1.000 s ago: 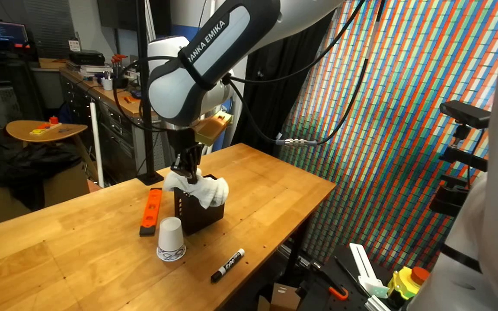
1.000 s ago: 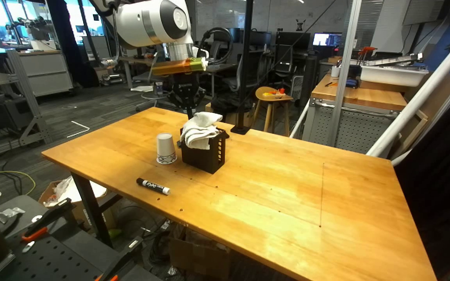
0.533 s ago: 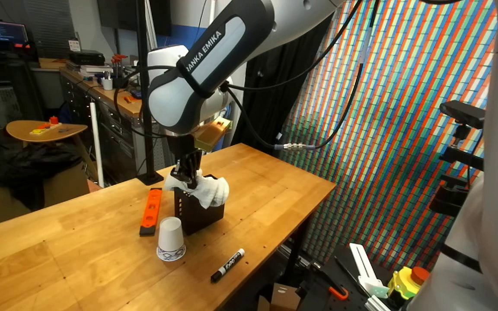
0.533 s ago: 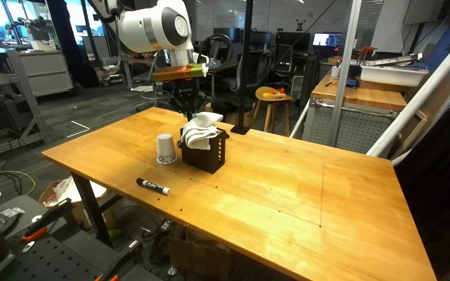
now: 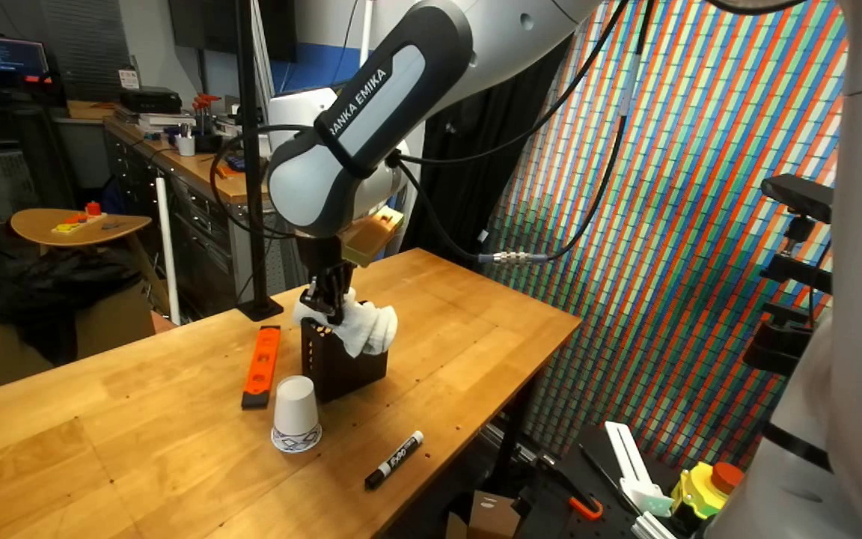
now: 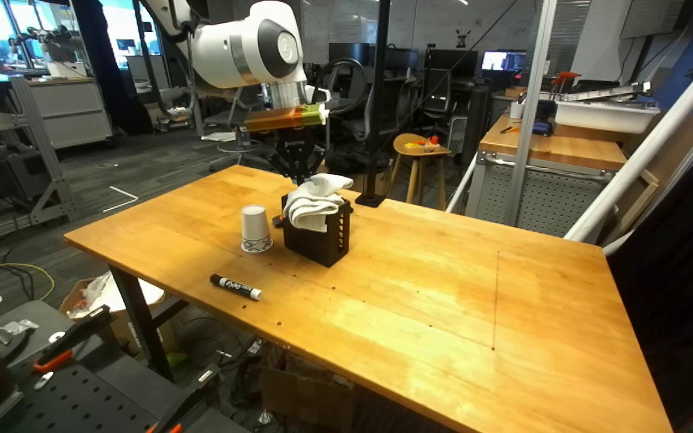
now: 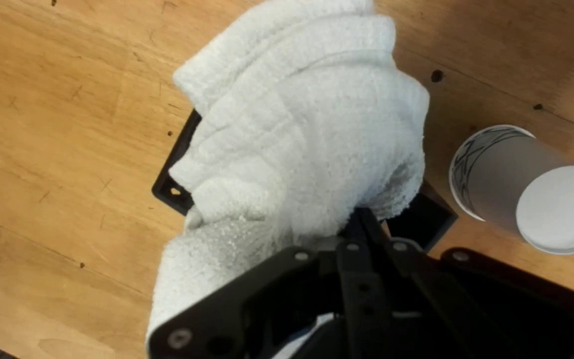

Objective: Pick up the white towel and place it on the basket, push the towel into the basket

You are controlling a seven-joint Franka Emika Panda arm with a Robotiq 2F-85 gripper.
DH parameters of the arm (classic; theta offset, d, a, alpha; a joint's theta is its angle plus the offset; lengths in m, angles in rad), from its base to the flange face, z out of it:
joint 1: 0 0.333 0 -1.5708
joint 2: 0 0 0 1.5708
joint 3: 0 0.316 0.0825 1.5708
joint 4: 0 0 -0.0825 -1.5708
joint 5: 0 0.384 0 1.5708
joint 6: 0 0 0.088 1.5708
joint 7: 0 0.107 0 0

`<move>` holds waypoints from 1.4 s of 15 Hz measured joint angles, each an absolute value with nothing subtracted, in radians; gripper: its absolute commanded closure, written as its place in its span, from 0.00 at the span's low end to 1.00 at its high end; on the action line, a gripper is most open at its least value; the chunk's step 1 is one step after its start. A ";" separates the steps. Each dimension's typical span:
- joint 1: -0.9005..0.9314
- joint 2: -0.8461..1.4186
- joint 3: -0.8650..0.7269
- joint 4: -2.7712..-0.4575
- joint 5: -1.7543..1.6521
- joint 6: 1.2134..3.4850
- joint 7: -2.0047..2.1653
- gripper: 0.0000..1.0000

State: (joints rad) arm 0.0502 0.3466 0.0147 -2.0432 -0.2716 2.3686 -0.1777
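The white towel [image 5: 362, 329] lies bunched across the top of the black basket [image 5: 345, 376]. In an exterior view the towel [image 6: 316, 205] drapes over the near rim of the basket [image 6: 315, 243]. In the wrist view the towel [image 7: 307, 134] covers most of the opening; a corner of the basket rim [image 7: 175, 158] shows at left. Part of the dark interior shows at right. My gripper [image 7: 361, 217] has its fingers together, tips pressed against the towel near the basket's cup-side end. No cloth is visible between the fingers. The tips are partly hidden in both exterior views [image 5: 335, 318] [image 6: 299, 180].
An upturned paper cup [image 5: 296, 414] stands close beside the basket; it also shows in the wrist view [image 7: 516, 184]. An orange level [image 5: 262, 367] lies beside the basket. A black marker [image 6: 236, 287] lies near the table edge. A dark post [image 6: 376, 108] rises behind.
My gripper has come down onto the towel and moved slightly sideways, away from the cup. The towel and the basket have shifted slightly the same way.
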 measured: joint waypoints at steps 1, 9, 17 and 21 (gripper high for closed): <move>0.043 0.345 0.013 -2.043 -0.270 2.383 -0.176 0.94; 0.005 0.353 0.011 -2.045 -0.236 2.422 -0.172 0.94; 0.005 0.400 0.015 -2.044 -0.184 2.445 -0.172 0.94; 0.005 0.409 0.017 -2.045 -0.171 2.456 -0.172 0.94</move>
State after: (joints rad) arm 0.0054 0.4089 0.0166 -2.0454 -0.1707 2.4556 -0.1721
